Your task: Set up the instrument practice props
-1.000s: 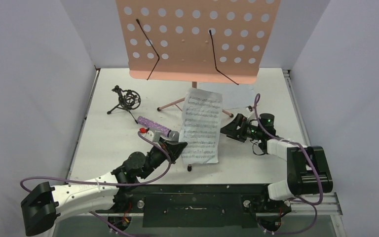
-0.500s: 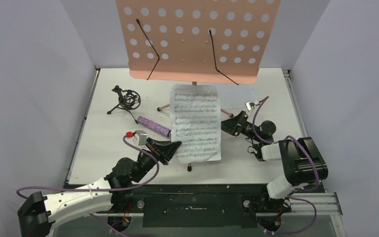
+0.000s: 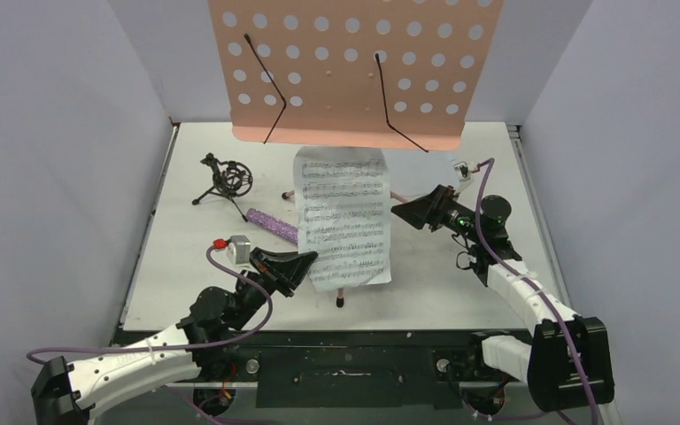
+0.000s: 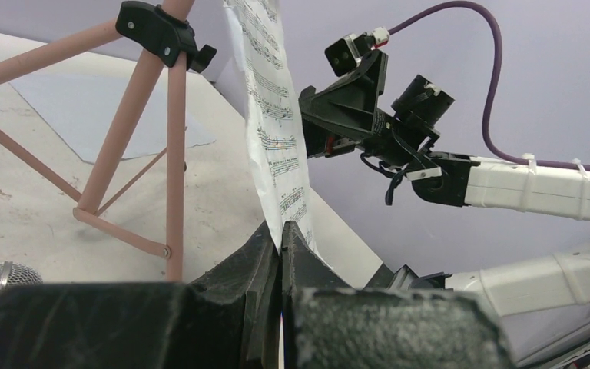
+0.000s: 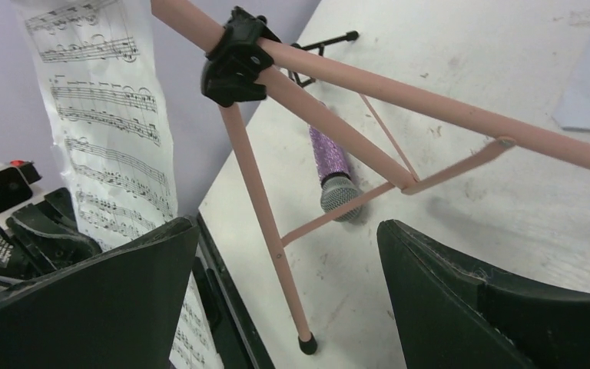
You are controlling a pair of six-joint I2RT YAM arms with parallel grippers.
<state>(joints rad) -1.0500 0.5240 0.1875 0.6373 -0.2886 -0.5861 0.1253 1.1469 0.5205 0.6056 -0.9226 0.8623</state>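
**A:** Where the left wall (image 3: 53, 133) meets the table (image 3: 177, 283), what is seen?

**B:** A pale lilac wall is seen. The white, scuffed table is closed in by such walls on three sides. The small black tripod mic holder (image 3: 224, 180) is stood upright near the far left corner.

**A:** And to its right?

**B:** The purple glitter microphone (image 3: 270, 224) is laid flat on the table just right of the holder. Its grey head (image 5: 338, 196) is seen by a brace of the stand.

**A:** How is the left gripper found?

**B:** The left gripper (image 4: 280, 238) is clamped tight on the left edge of a sheet-music page (image 3: 341, 221). The page is held upright above the table, in front of the stand's post.

**A:** What is placed behind it?

**B:** The pink music stand (image 3: 354, 71) is set at the far middle. Its perforated desk is crossed by two black wires, and its legs (image 5: 265, 177) are planted on the table.

**A:** And further right?

**B:** The right gripper (image 3: 405, 212) is held off the table just beside the page's right edge, with its jaws spread wide and nothing gripped. Whether the page is touched cannot be told. A second page (image 3: 425, 170) is laid flat behind the legs. The right wall (image 3: 629, 133) is seen in the same lilac.
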